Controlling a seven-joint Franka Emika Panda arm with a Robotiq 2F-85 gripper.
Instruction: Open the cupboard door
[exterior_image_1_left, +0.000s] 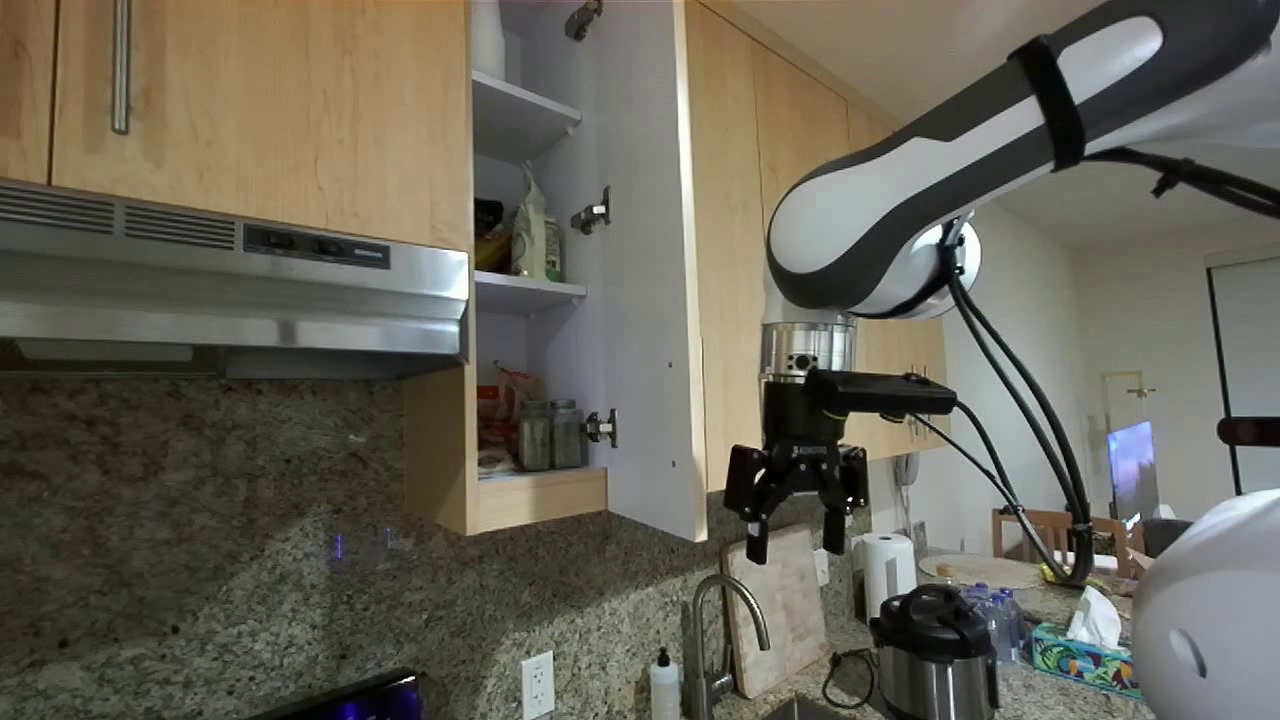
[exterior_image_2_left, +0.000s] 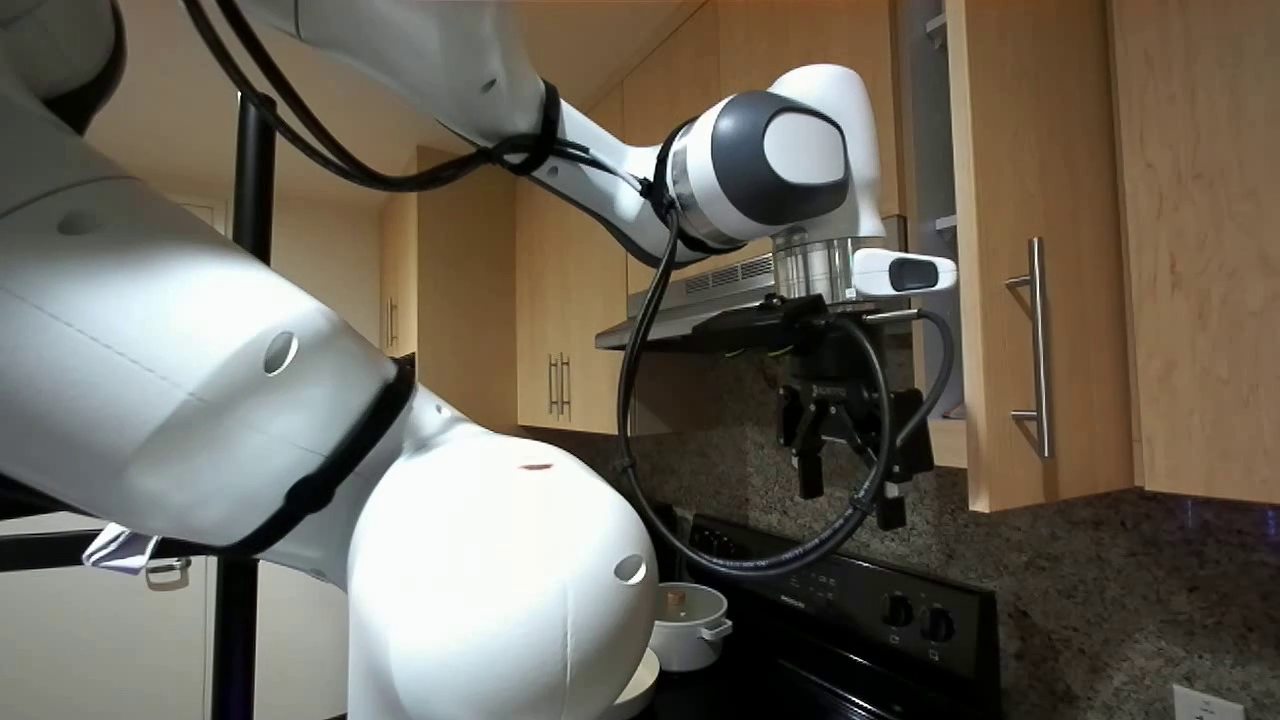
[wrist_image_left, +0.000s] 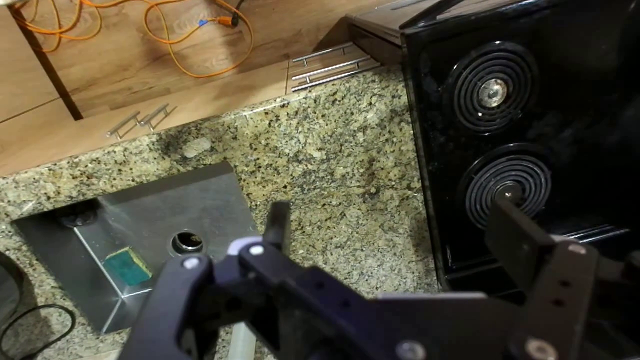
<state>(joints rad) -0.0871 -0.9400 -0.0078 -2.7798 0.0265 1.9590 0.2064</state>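
The cupboard door stands swung open. Its white inner face shows in an exterior view, with hinges along the cabinet side. Its light maple outer face shows in an exterior view, with the slim vertical silver bar handle low on it. My gripper is beside the door on its outer side, pointing down and apart from it; it also shows in an exterior view. In the wrist view the gripper has its fingers wide apart with nothing between them. The handle is out of the wrist view.
Open cabinet shelves hold bags and jars. A steel range hood is beside the cabinet. Below are a faucet, pressure cooker, sink, granite counter and black stove. A white pot sits on the stove.
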